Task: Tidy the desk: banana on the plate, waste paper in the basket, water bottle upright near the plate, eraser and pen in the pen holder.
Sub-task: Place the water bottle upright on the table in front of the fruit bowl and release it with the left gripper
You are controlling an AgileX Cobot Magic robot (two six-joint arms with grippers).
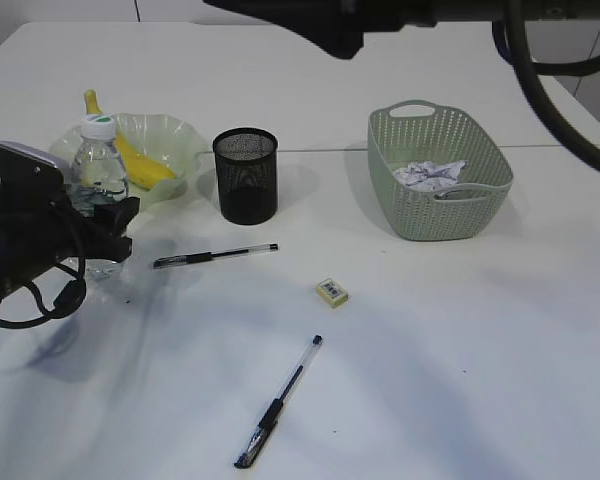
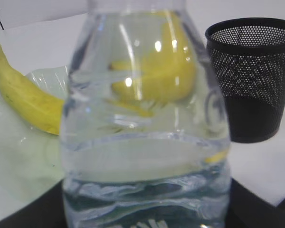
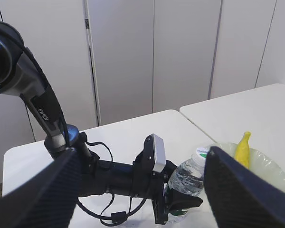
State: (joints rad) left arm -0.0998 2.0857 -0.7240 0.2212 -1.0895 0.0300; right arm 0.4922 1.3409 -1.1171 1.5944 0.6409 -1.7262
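Observation:
The clear water bottle with a white cap stands upright just in front of the pale green plate. My left gripper is shut on its lower body. In the left wrist view the bottle fills the frame, dark fingers at both sides. The banana lies on the plate. Crumpled waste paper sits in the green basket. A pen, a second pen and the eraser lie on the table. My right gripper hangs open high up, holding nothing.
The black mesh pen holder stands right of the plate, close to the bottle. The right arm crosses the top of the exterior view. The left arm's cables trail near the table's left edge.

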